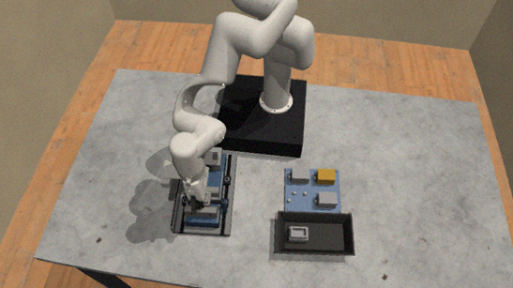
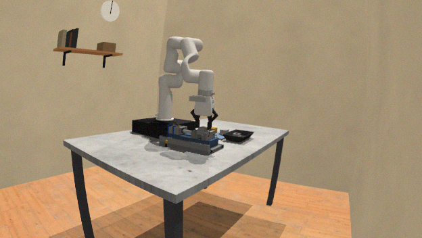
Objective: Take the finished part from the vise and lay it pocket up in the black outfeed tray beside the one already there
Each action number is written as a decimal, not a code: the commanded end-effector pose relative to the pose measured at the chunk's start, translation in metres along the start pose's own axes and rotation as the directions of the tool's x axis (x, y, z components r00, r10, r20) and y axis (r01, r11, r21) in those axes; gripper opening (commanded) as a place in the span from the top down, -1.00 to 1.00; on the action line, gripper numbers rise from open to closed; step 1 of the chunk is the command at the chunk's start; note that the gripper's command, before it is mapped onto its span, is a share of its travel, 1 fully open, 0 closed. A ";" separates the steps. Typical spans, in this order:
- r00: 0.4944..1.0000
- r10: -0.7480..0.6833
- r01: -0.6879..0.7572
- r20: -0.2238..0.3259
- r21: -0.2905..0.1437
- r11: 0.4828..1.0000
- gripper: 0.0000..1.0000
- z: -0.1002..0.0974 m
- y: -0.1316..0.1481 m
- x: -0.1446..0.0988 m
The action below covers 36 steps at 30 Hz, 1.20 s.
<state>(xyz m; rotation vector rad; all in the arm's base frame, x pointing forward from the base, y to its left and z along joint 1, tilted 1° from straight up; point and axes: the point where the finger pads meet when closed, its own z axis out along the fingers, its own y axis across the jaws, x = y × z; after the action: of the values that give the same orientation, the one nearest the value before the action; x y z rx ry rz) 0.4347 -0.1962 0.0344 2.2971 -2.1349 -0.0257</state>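
Observation:
The blue and grey vise [image 1: 202, 196] stands on the table's front left; it also shows in the exterior view [image 2: 191, 138]. A grey block [image 2: 203, 131] sits between its jaws; my wrist hides most of it from above, so I cannot see its pocket. My gripper [image 2: 203, 126] points straight down over the vise, open, with one finger on each side of the block's top. It also shows in the top view [image 1: 195, 203]. The black outfeed tray [image 1: 314, 238] holds one pocketed block [image 1: 298, 233] in its left half, lying flat.
A blue fixture plate [image 1: 312, 189] behind the tray carries an orange block [image 1: 326, 175] and two plain grey blocks [image 1: 328, 199], all standing. The arm's black base [image 1: 262, 119] is behind the vise. The tray's right half is empty.

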 end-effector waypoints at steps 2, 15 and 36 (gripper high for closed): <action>1.000 0.000 0.000 -0.002 0.004 1.000 -0.38 0.000 -0.001 0.001; 1.000 0.000 0.000 -0.002 0.004 1.000 -0.38 0.000 -0.001 0.001; 1.000 0.000 0.000 -0.002 0.004 1.000 1.00 0.000 -0.001 0.001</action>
<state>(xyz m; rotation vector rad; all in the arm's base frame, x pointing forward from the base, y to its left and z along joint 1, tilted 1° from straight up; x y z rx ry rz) 0.4348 -0.1963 0.0330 2.2972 -2.1350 -0.0251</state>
